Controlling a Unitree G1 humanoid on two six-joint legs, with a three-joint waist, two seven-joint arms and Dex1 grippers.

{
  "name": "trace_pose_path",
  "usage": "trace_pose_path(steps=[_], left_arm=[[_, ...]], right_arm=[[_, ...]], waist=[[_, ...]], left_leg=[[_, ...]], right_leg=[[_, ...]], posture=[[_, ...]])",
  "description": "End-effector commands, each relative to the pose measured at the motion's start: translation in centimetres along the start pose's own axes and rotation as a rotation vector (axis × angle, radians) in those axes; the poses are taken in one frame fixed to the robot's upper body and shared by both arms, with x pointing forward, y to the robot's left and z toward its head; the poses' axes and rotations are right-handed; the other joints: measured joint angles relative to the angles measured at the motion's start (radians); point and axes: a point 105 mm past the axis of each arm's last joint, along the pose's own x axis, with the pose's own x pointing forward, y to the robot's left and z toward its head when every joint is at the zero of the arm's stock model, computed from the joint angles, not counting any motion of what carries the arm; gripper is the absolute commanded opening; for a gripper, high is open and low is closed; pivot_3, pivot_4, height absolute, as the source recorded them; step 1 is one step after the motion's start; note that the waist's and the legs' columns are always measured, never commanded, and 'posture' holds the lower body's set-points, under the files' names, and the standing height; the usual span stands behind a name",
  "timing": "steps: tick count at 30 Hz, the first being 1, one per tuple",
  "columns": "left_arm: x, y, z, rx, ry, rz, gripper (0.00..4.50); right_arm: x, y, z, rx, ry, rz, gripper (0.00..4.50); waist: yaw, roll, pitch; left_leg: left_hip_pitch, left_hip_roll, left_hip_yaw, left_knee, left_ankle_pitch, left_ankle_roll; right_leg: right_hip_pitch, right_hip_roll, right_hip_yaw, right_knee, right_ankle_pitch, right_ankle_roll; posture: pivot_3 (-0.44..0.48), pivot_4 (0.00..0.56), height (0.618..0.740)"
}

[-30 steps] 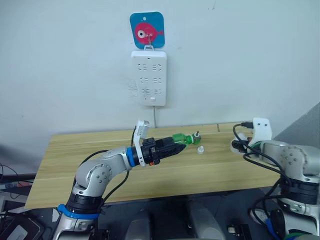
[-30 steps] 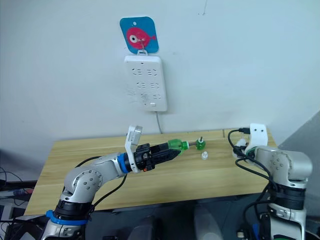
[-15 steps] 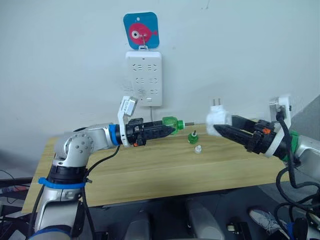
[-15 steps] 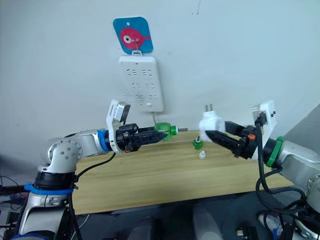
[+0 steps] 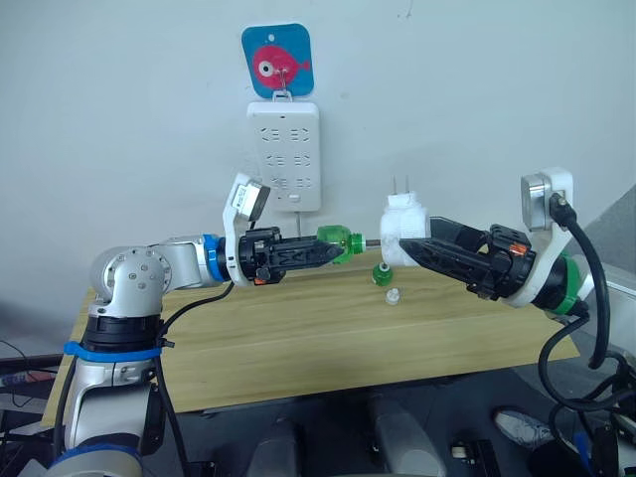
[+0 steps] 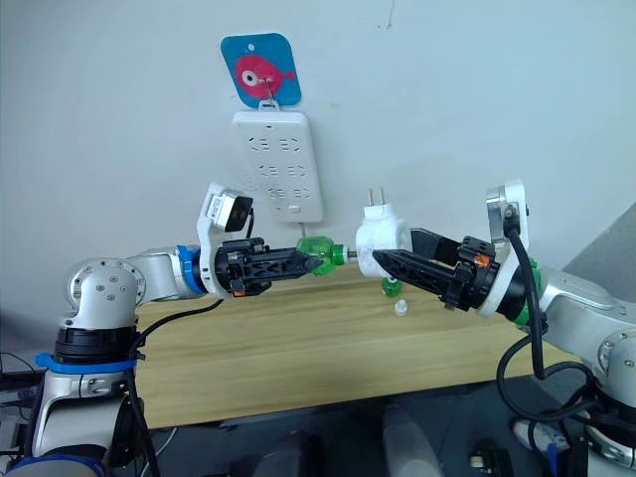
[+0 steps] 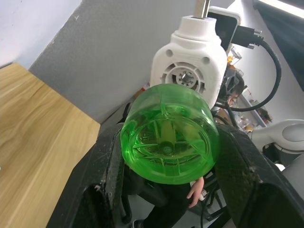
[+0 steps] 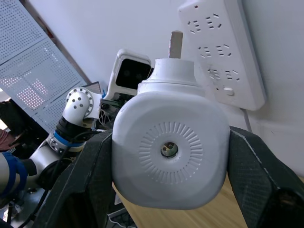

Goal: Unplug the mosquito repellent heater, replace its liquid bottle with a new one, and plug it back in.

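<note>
My left gripper (image 5: 320,251) is shut on a small green bottle (image 5: 343,243), held level above the table with its bare wick pointing right. Facing it, my right gripper (image 5: 405,250) is shut on the white mosquito repellent heater (image 5: 402,231), prongs up. The wick tip is right at the heater's underside; I cannot tell whether it is inside. The left wrist view has the bottle's base (image 7: 169,137) in front of the heater's opening (image 7: 195,61). A second green bottle (image 5: 382,271) stands on the table beside a loose white cap (image 5: 395,296). Which bottle is the new one I cannot tell.
The wooden table (image 5: 298,338) stands against a white wall. A white power strip (image 5: 284,156) hangs on the wall under a blue hook with a pink fish (image 5: 277,62), above the left gripper. Its cable drops behind the table.
Right arm rose from the table's right end and carried the heater left to the bottle. Left arm lifted the bottle higher and held it level. The gap between them closed.
</note>
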Motion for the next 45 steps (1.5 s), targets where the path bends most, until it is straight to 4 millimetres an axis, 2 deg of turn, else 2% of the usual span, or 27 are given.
trace_pose_path(steps=[1, 13, 20, 28, 45], left_arm=[[0.1, -1.0, 0.8, 0.025, -0.024, -0.038, 2.35], [0.6, -1.6, 0.4, -0.014, -0.017, -0.090, 2.35], [1.1, -1.3, 0.1, -0.020, -0.025, -0.088, 2.35], [1.0, -0.9, -0.1, -0.019, -0.022, -0.068, 2.35], [1.2, -2.6, -1.0, -0.042, 0.056, -0.172, 2.35]], right_arm=[[0.1, 0.9, 0.4, -0.011, -0.023, 0.030, 2.97], [0.5, 1.6, 0.0, 0.025, -0.026, 0.059, 2.97], [1.0, 2.6, -0.1, 0.041, -0.019, 0.105, 2.97], [0.6, 3.2, -0.3, 0.052, 0.010, 0.128, 2.97], [0.6, 2.6, -0.9, 0.054, 0.047, 0.099, 2.97]], waist=[[0.000, 0.000, 0.000], [0.001, 0.000, 0.000], [0.001, 0.000, 0.000], [0.002, 0.000, 0.000], [0.002, 0.000, 0.000]], left_leg=[[0.000, 0.000, 0.000, 0.000, 0.000, 0.000], [0.000, 0.000, 0.000, 0.000, 0.000, 0.000], [0.000, 0.000, 0.000, 0.000, 0.000, 0.000], [0.000, 0.000, 0.000, 0.000, 0.000, 0.000], [0.000, 0.000, 0.000, 0.001, 0.000, 0.000]], right_leg=[[0.000, 0.000, 0.000, 0.000, 0.000, 0.000], [0.000, 0.000, 0.001, 0.000, 0.000, 0.000], [0.000, 0.000, 0.001, 0.000, 0.000, 0.000], [0.000, 0.000, 0.001, 0.000, 0.000, 0.000], [0.000, 0.000, 0.001, 0.001, 0.000, 0.000]], posture=[[-0.170, 0.168, 0.733], [-0.172, 0.165, 0.733], [-0.172, 0.165, 0.733], [-0.179, 0.163, 0.733], [-0.179, 0.157, 0.733]])
